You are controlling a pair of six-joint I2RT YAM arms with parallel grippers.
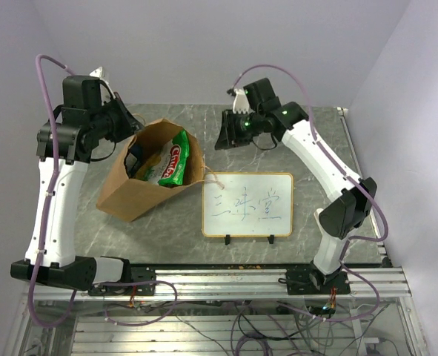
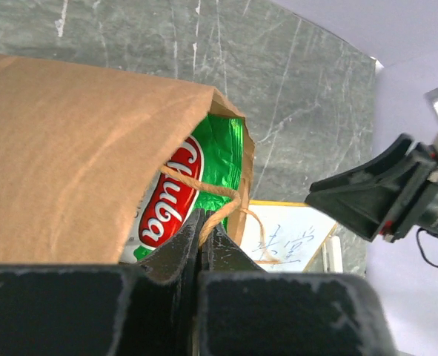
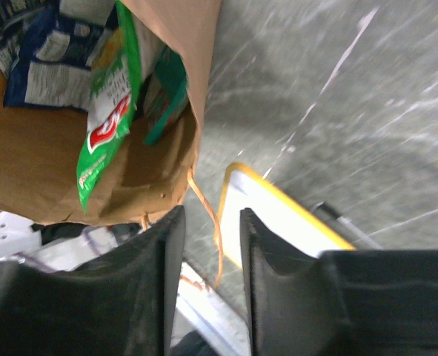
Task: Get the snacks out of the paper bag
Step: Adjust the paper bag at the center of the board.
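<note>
The left gripper (image 2: 204, 230) is clamped shut on a string handle (image 2: 204, 189) of the paper bag (image 1: 130, 193). The right gripper (image 3: 210, 222) has its fingers apart just off the bag's mouth, and the other handle loop (image 3: 207, 215) seems to hang beyond them. The bag leans on the desk (image 1: 315, 141) beside the whiteboard (image 1: 248, 205). Inside it are a green chip bag (image 1: 177, 157) and dark blue wrappers (image 3: 37, 63).

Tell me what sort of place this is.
Probably a robotics lab test bench: a left arm and right arm are bolted to an aluminium rail at the edge of a marble-patterned tabletop, loose cables hang below, and the only props are a paper bag of snacks and a small whiteboard.
</note>
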